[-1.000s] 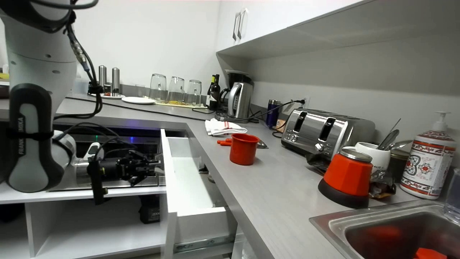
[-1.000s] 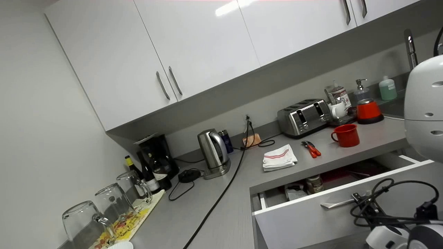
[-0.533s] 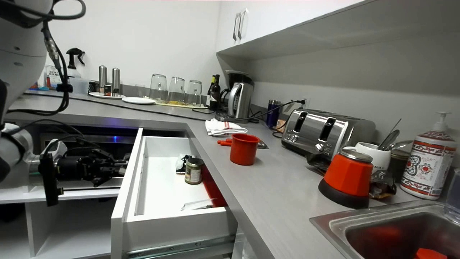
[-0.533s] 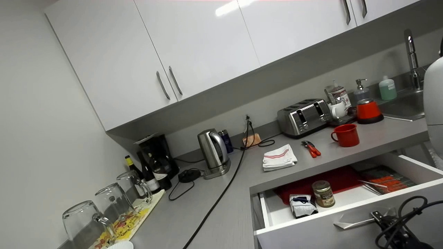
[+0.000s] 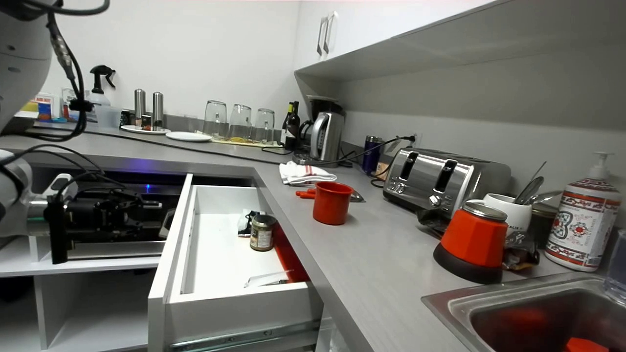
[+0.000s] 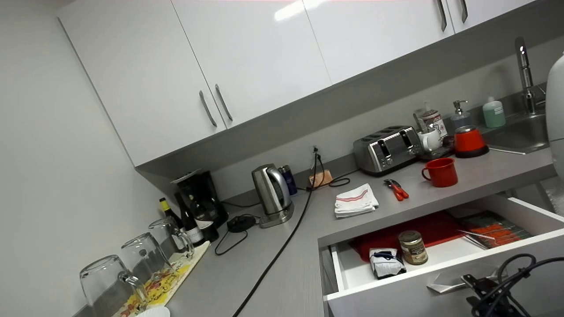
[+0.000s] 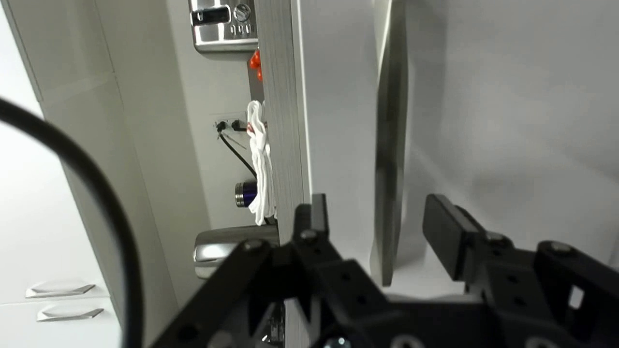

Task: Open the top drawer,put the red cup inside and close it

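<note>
The top drawer is pulled open; its white side wall and flat front show in both exterior views. Its silver bar handle also shows in the wrist view. My gripper is open, its fingers apart on either side of the handle's end, with a gap to each. In both exterior views the gripper is in front of the drawer front, and its lower part is partly behind cables. The red cup stands upright on the counter above the drawer, handle to one side. The wrist view does not show it.
Inside the drawer are a jar, a white packet and a red mat. Near the cup are red-handled pliers, a folded towel, a toaster and a red-orange container. A sink lies beyond.
The drawer has been pulled much further out by my gripper, mostly in the first half second. Since then my gripper has opened and shifted slightly up and away from the handle. The cup has not moved.
</note>
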Controlling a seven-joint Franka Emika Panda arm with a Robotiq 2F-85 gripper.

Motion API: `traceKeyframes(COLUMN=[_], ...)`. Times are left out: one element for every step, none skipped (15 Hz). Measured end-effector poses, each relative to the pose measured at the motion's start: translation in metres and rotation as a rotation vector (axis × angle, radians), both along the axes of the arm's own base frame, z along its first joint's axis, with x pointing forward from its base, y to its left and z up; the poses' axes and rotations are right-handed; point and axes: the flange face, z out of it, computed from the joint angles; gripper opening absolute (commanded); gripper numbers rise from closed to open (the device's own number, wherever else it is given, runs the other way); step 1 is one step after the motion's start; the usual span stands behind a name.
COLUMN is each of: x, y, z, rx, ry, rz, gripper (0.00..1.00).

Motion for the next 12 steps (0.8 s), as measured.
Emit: traceKeyframes(x=[-0.003, -0.006, -0.010, -0.012, -0.012, -0.010, -0.004, 0.003, 0.013, 0.023, 0.035, 0.045], y=[0.010, 0.019, 0.027, 0.035, 0.041, 0.044, 0.046, 0.046, 0.043, 0.039, 0.034, 0.027], z=[0.005, 0.010, 0.014, 0.018, 0.023, 0.030, 0.038, 0.048, 0.059, 0.073, 0.088, 0.103], rx=[0.012, 0.020, 0.029, 0.042, 0.061, 0.086, 0.114, 0.147, 0.184, 0.223, 0.262, 0.300], ry=[-0.002, -0.005, -0.006, -0.005, 0.000, 0.006, 0.012, 0.016, 0.018, 0.018, 0.016, 0.011], rz=[0.018, 0.034, 0.050, 0.062, 0.068, 0.069, 0.067, 0.061, 0.054, 0.043, 0.032, 0.019], gripper=[0.95, 1.00, 1.00, 1.00, 1.00, 1.00, 1.00, 1.00, 1.00, 1.00, 1.00, 1.00])
